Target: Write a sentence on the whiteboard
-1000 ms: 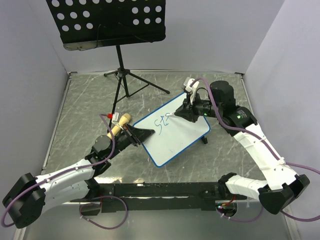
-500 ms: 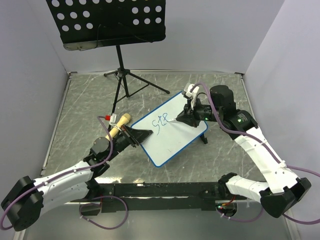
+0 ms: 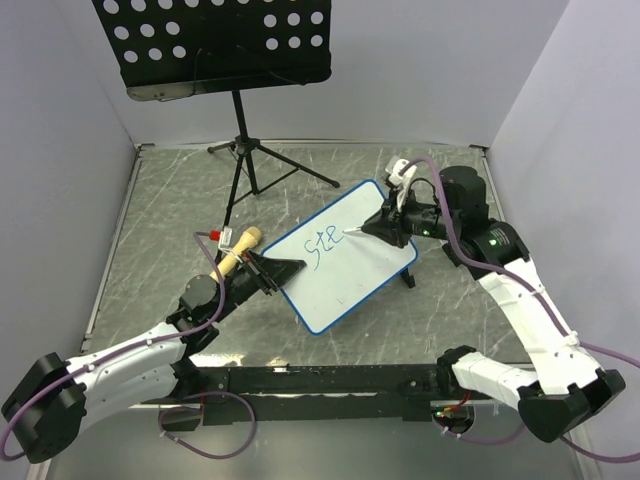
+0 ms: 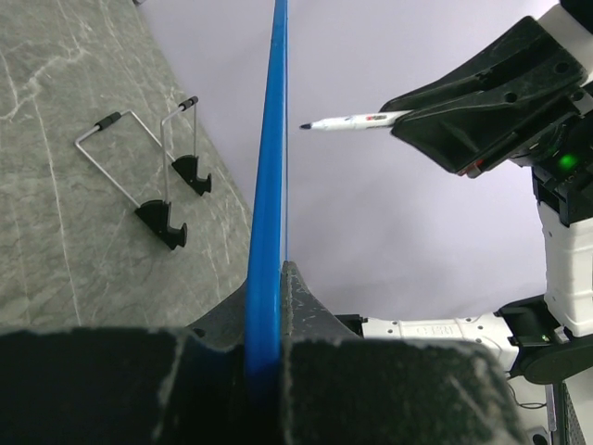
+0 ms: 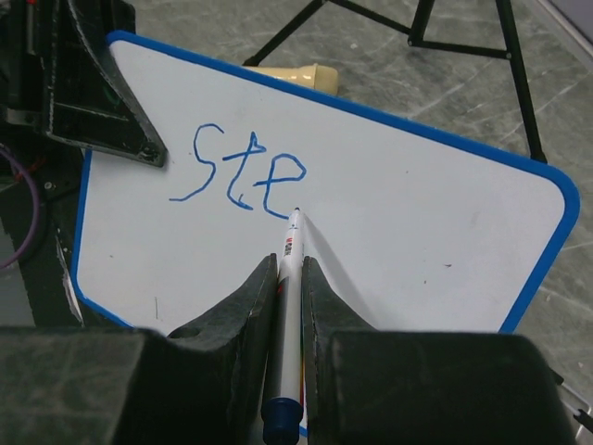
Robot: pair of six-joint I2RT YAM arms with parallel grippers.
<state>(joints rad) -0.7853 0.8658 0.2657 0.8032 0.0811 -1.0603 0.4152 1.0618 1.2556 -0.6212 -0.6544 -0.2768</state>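
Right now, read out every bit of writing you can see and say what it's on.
"ste": blue handwriting on the whiteboard.
Print on the marker barrel: too small to read.
No other text is readable.

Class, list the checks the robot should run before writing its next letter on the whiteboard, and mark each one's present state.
1. Left hand clamped on the whiteboard edge: ok.
2. Right hand shut on the marker: ok.
3. Marker tip touching the board: not ok; the left wrist view shows a gap.
4. Letters "ste" legible: ok.
5. Bare board to the right of the letters for more writing: ok.
6. Ink left in the marker: cannot tell.
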